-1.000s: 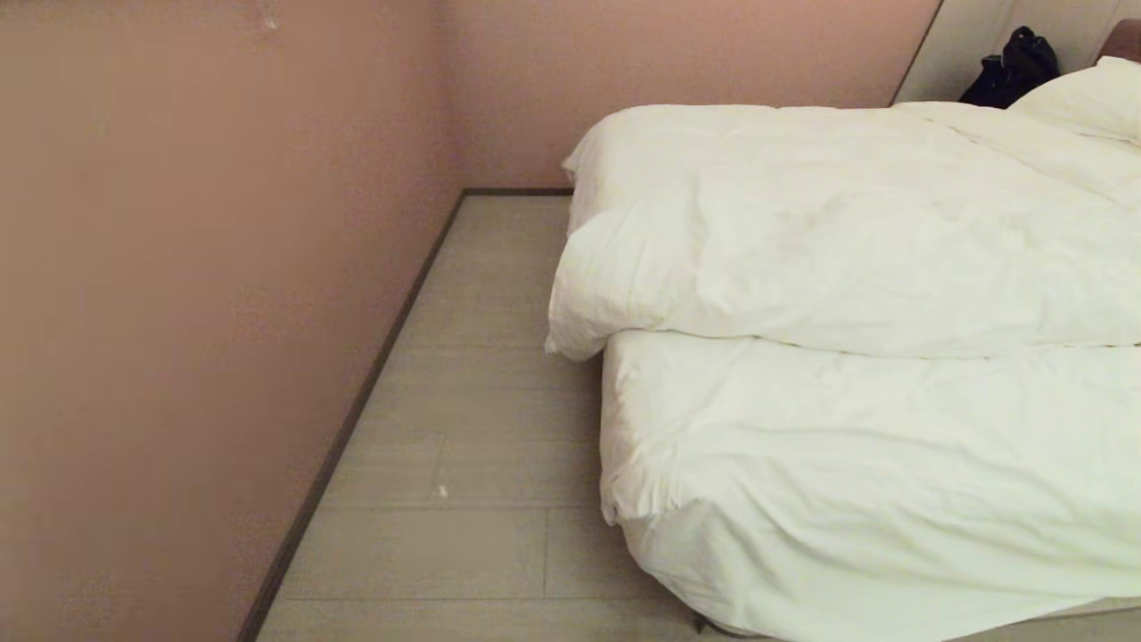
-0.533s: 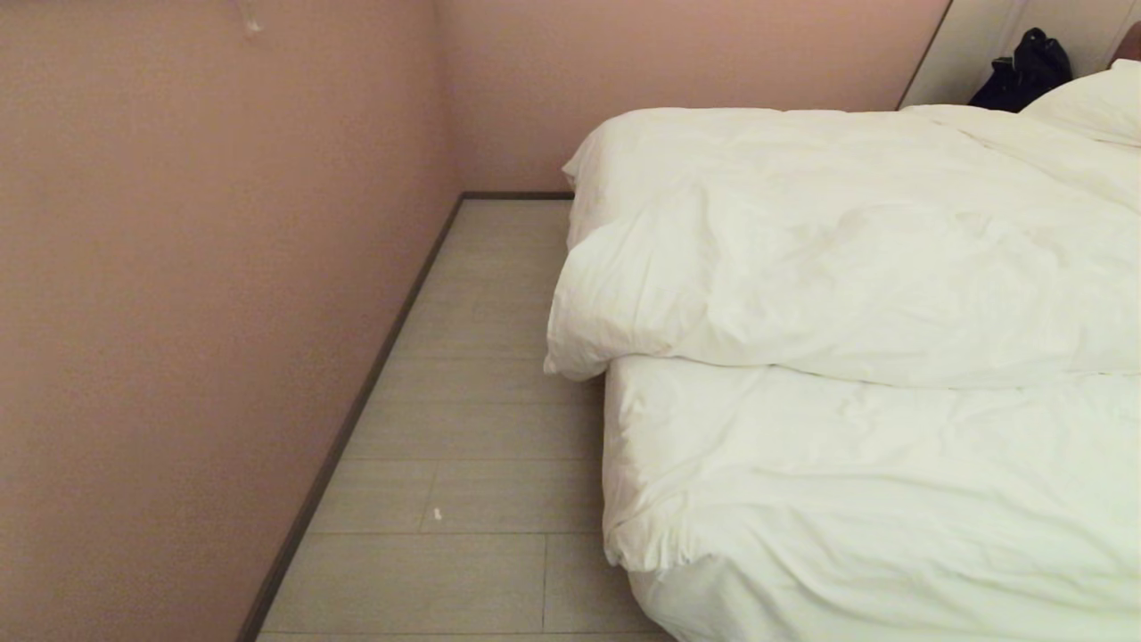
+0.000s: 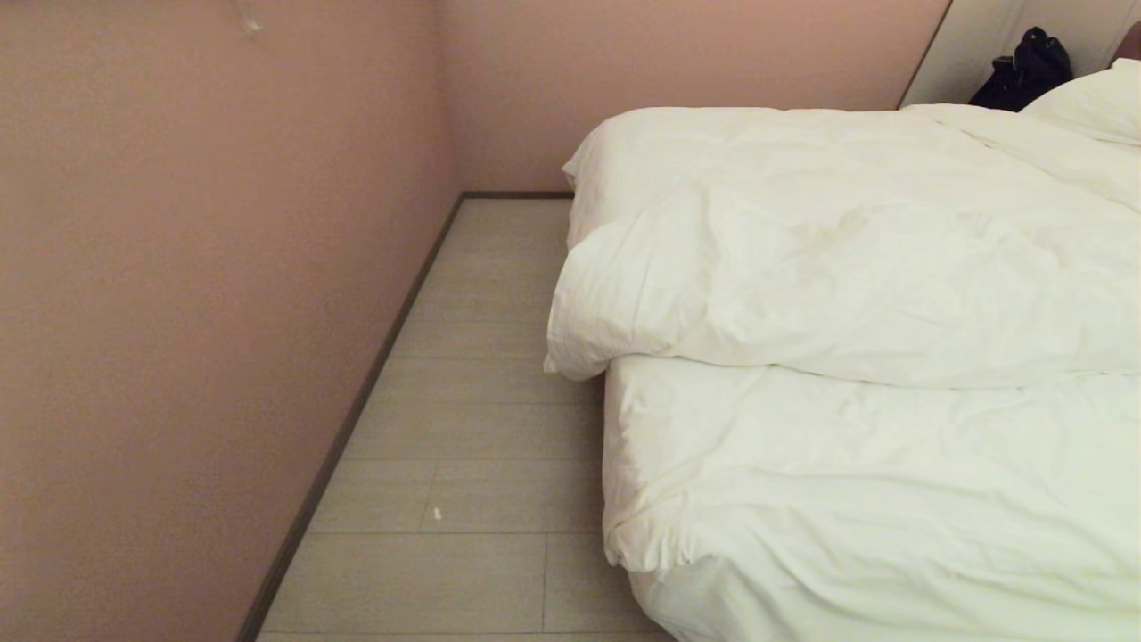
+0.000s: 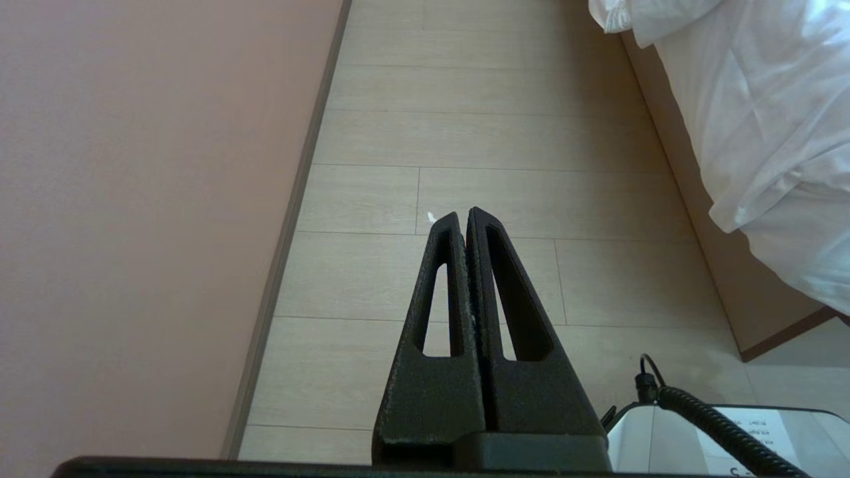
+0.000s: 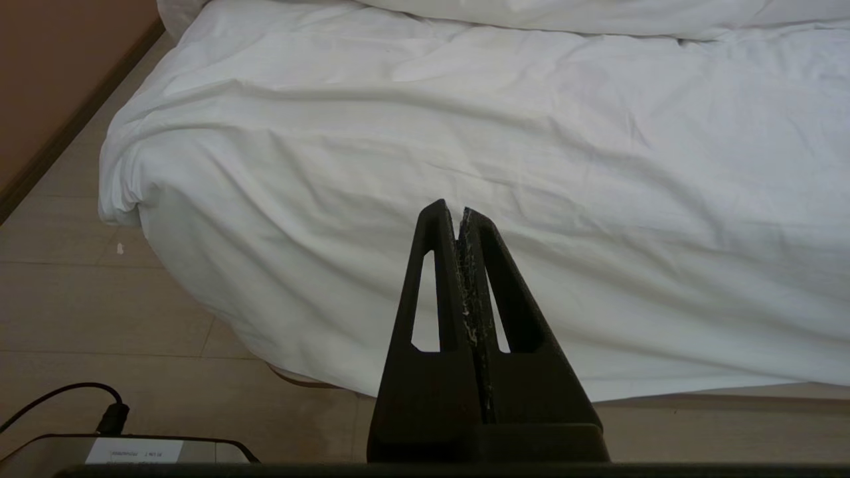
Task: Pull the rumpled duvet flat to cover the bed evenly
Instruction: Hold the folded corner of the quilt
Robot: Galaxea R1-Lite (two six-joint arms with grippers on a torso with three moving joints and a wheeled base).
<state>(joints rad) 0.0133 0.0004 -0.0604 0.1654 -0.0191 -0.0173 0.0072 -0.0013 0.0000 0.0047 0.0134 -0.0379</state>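
The puffy white duvet (image 3: pixel 847 241) lies bunched over the far part of the bed (image 3: pixel 847 499). Its near edge runs across the mattress and one corner (image 3: pixel 570 352) hangs off the left side. The near part of the bed shows only wrinkled white sheet. Neither gripper appears in the head view. My left gripper (image 4: pixel 463 216) is shut and empty, held over the floor beside the bed's corner (image 4: pixel 750 153). My right gripper (image 5: pixel 457 209) is shut and empty, pointing at the sheeted foot of the bed (image 5: pixel 531 146), with the duvet's edge (image 5: pixel 597 10) farther off.
A pink wall (image 3: pixel 178 312) runs along the left, leaving a narrow strip of tiled floor (image 3: pixel 481 428) beside the bed. A pillow (image 3: pixel 1096 98) and a black bag (image 3: pixel 1025 67) sit at the far right. The robot's base and cable (image 4: pixel 717 431) are near the left gripper.
The whole head view shifted downward in the first half second, so the camera moved; it has since held still. The duvet and bed have not moved.
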